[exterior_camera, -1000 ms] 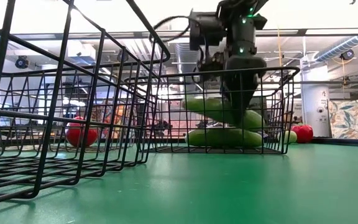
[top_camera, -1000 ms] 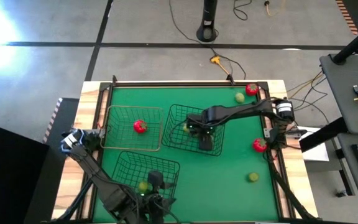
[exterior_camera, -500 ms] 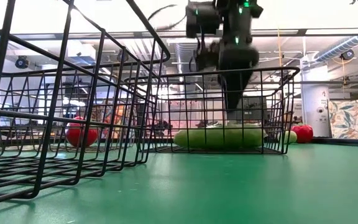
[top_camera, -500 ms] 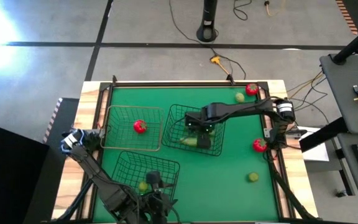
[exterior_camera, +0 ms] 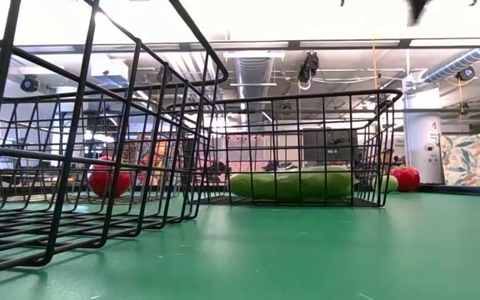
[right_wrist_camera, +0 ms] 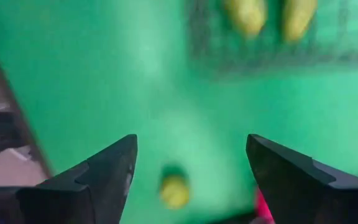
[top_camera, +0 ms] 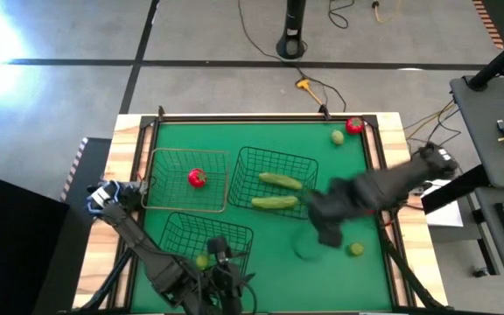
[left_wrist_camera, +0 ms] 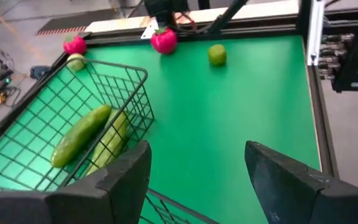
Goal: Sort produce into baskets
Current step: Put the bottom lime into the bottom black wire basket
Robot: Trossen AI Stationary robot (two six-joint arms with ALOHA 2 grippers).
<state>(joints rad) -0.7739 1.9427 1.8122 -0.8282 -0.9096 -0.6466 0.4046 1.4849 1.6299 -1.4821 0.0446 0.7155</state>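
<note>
High view: three baskets sit on the green desk (top_camera: 339, 175). The brownish basket (top_camera: 186, 179) at the left holds one tomato (top_camera: 197, 178). The middle basket (top_camera: 274, 182) holds two cucumbers (top_camera: 280, 181), lying side by side, one nearer the front (top_camera: 274, 202). The front basket (top_camera: 206, 241) holds a yellow-green fruit (top_camera: 201, 261). The right hand (top_camera: 329, 234) hangs over bare desk, just right of the middle basket, with nothing in it; its arm blurs. Another yellow-green fruit (top_camera: 356, 249) lies just beside it toward the front right. At the far right corner lie a tomato (top_camera: 354, 125) and a yellow-green fruit (top_camera: 337, 136), close together. The left hand (top_camera: 226, 280) is at the front edge, by the front basket.

Low view: the two cucumbers (exterior_camera: 290, 183) lie flat on the floor of the middle basket (exterior_camera: 307, 146). A tomato (exterior_camera: 108, 177) shows through the wires at left, and more red fruit (exterior_camera: 405, 178) right of the basket.

Left wrist view: the left hand (left_wrist_camera: 197, 180) stands wide and empty. Beyond it are the middle basket (left_wrist_camera: 61, 124) with both cucumbers (left_wrist_camera: 82, 134), a tomato (left_wrist_camera: 164, 41) and a yellow-green fruit (left_wrist_camera: 217, 55).

Right wrist view: the right hand (right_wrist_camera: 191, 168) is wide, empty, above a yellow-green fruit (right_wrist_camera: 174, 190) on the desk.
</note>
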